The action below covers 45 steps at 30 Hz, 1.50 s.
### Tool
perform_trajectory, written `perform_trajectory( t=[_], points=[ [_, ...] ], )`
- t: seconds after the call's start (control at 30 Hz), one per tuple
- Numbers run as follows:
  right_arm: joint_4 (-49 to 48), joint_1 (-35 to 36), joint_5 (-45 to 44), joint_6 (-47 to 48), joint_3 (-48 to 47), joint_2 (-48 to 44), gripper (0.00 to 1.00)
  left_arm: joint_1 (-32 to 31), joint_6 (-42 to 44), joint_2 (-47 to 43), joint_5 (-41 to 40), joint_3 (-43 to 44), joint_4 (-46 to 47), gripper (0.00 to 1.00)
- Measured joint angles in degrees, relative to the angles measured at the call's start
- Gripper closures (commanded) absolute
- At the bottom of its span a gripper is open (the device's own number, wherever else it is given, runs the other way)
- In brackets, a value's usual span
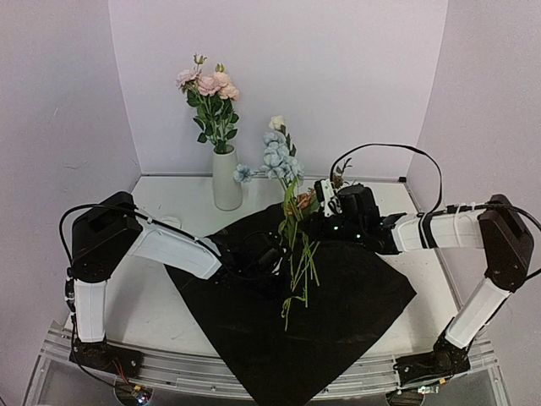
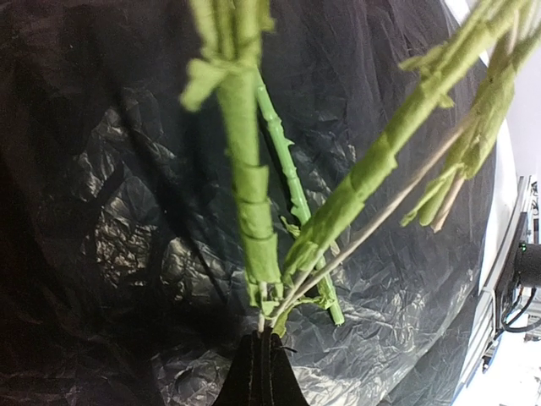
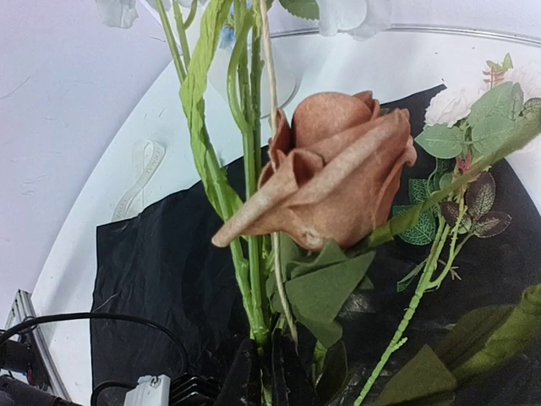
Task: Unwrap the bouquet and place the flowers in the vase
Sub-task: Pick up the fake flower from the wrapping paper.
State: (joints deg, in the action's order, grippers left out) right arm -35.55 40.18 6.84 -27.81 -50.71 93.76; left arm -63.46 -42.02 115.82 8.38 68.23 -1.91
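Overhead, both arms meet above the black wrapping sheet (image 1: 355, 296) spread across the table (image 1: 152, 304). The right gripper (image 3: 269, 370) is pinched narrow around a cluster of green stems, holding the flowers (image 1: 276, 156) upright. Lower down, the left gripper (image 2: 260, 372) has its fingers pressed together on the thin stem ends, just above the crinkled sheet.

The sheet's near corner reaches the table's front edge, and bare tabletop lies to the left and behind. The vase (image 1: 226, 182) stands at the back wall with pink and peach blooms (image 1: 209, 85) in it. From above, the gap between it and the held blue blooms is hard to judge.

Only the right wrist view shows the rust rose (image 3: 334, 165) close up and a cream ribbon (image 3: 139, 178) lying off the sheet.
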Motion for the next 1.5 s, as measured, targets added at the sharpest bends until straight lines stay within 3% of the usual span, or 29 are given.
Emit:
perform_trajectory(
  t=[0.43,0.5,0.63,0.77,0.9,1.23,1.5],
  points=[
    [0.2,0.0,-0.5,1.4,0.8,-3.6,0.9,0.0,0.0,-1.5,-1.3,0.0,0.4,1.0],
    [-0.1,0.0,-0.8,1.4,1.0,-3.7,0.91,0.0,0.0,-1.6,-1.3,0.0,0.4,0.92],
    [-0.8,0.0,-1.4,1.5,1.7,-4.3,0.91,-0.1,0.1,-2.1,-1.5,-0.2,-0.4,0.62],
    [-2.0,0.0,-1.7,1.4,2.4,-4.4,0.91,-0.3,0.1,-4.6,-2.4,-1.6,-2.2,0.45],
    [-2.9,0.0,-1.7,1.4,3.2,-4.4,0.91,-0.3,0.6,-8.7,-3.1,-2.0,-3.3,0.42],
    [-5.0,0.0,-0.6,1.3,4.8,-4.4,0.91,1.5,3.1,-20.1,-5.3,-1.0,-3.5,0.44],
    [-6.1,0.0,0.2,1.2,6.4,-4.4,0.91,8.9,4.0,-20.3,-3.1,0.8,-2.6,0.3]
  ],
)
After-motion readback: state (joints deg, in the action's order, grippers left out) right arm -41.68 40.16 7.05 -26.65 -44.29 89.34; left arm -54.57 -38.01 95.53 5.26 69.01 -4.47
